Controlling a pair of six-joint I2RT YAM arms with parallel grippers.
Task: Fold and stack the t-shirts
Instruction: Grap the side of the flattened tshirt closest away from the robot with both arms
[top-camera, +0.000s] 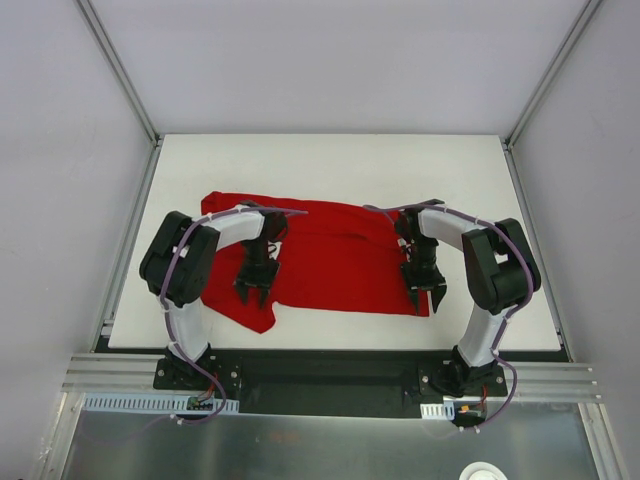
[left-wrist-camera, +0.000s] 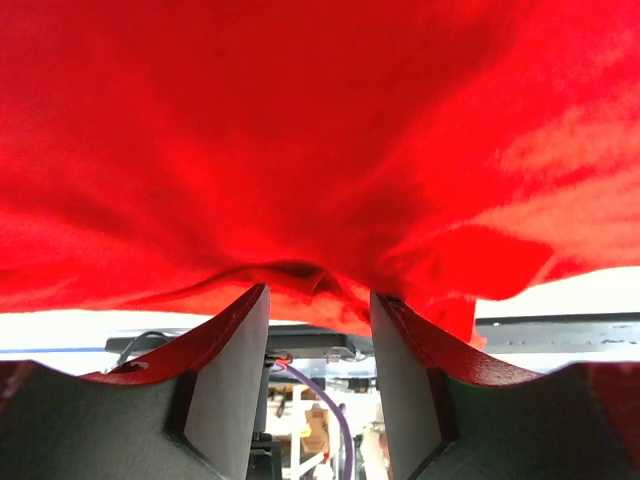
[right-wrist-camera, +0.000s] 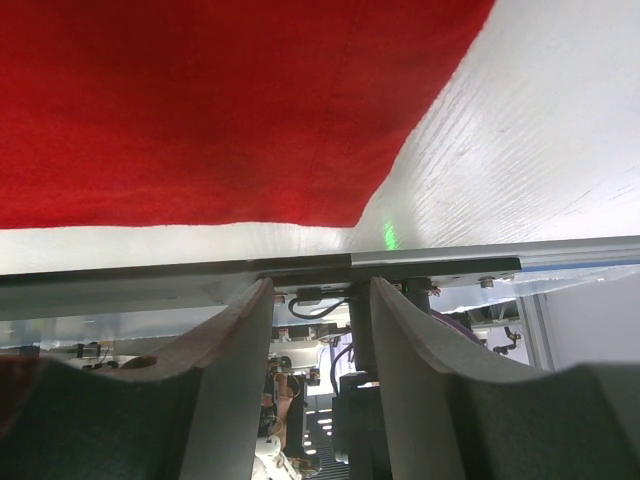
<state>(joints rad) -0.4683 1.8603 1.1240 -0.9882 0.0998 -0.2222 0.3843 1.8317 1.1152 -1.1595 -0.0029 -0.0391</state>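
The red t-shirt (top-camera: 335, 258) lies spread across the middle of the white table (top-camera: 330, 160), partly folded, with a lobe hanging toward the front left. My left gripper (top-camera: 257, 290) points down over its front left part. In the left wrist view the t-shirt (left-wrist-camera: 300, 130) fills the upper part of the frame, and my left gripper (left-wrist-camera: 318, 290) stands open with a rumpled hem bulging at its fingertips. My right gripper (top-camera: 425, 296) hovers at the shirt's front right corner. In the right wrist view it (right-wrist-camera: 320, 282) is open and empty, with the t-shirt (right-wrist-camera: 200, 100) corner just beyond the tips.
The table's front edge (right-wrist-camera: 300, 262) runs right under the right fingertips. Past it lies the metal rail (top-camera: 330, 372) that carries both arm bases. Grey enclosure walls (top-camera: 60, 150) stand on the left, right and back. Bare white table (right-wrist-camera: 520, 150) shows to the right of the shirt.
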